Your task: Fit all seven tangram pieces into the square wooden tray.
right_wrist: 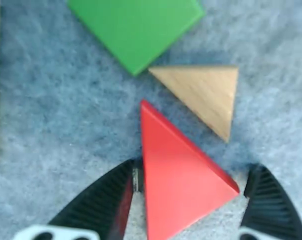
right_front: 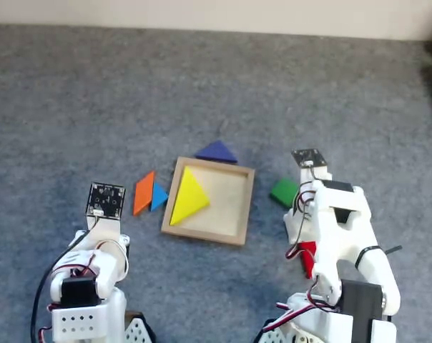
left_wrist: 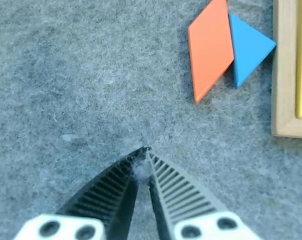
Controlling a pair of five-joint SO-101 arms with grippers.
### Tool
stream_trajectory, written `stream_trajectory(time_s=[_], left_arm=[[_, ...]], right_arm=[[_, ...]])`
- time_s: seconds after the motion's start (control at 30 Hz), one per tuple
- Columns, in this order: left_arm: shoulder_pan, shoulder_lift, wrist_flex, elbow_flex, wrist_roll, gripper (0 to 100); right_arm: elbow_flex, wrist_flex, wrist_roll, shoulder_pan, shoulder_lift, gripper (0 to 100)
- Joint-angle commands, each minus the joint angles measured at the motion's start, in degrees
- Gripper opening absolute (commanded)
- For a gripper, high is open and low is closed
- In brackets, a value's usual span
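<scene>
The square wooden tray (right_front: 242, 207) lies mid-table with a yellow triangle (right_front: 187, 196) inside. Beside its left rim (left_wrist: 283, 70) lie an orange parallelogram (left_wrist: 211, 47) and a small blue triangle (left_wrist: 248, 47). A purple triangle (right_front: 217, 151) lies just beyond its far rim. On its right sit a green square (right_wrist: 136, 27), a plain wooden triangle (right_wrist: 203, 95) and a red triangle (right_wrist: 178, 175). My right gripper (right_wrist: 193, 170) is open and low, one finger on each side of the red triangle. My left gripper (left_wrist: 143, 150) is shut over bare carpet, short of the orange piece.
Grey carpet covers the table. The right arm's body (right_front: 341, 229) hides part of the red triangle (right_front: 307, 257) in the high view. Open carpet stretches beyond the tray and to the far left.
</scene>
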Motion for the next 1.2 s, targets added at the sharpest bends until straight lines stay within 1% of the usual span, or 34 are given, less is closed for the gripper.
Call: stream_trajectory(time_s=[0.0,0.4,0.6,0.8,0.87,1.0,1.13,1.17], left_arm=[[-0.04,-0.04,0.18,0.4,-0.18,1],[-0.04,-0.04,0.18,0.4,-0.18,1],[-0.04,-0.04,0.18,0.4,-0.18,1],[-0.04,-0.04,0.18,0.4,-0.18,1],[-0.04,-0.04,0.18,0.4,-0.18,1],[-0.04,-0.04,0.18,0.4,-0.18,1],[-0.04,-0.04,0.18,0.4,-0.18,1],[-0.04,-0.04,0.18,0.4,-0.18,1]], right_arm=[[1.1,-1.27,0.7,1.01,-0.22,31.1],[1.71,-0.84,0.26,1.01,-0.31,30.8],[1.71,-0.84,0.26,1.01,-0.31,22.2],[1.71,-0.84,0.18,2.77,-0.92,21.6],[1.19,0.57,0.18,3.38,-0.92,21.7],[1.1,3.03,0.18,3.38,-0.92,23.2],[0.92,5.93,0.09,3.38,-1.19,33.8],[0.92,6.37,-0.62,3.38,-1.71,35.0]])
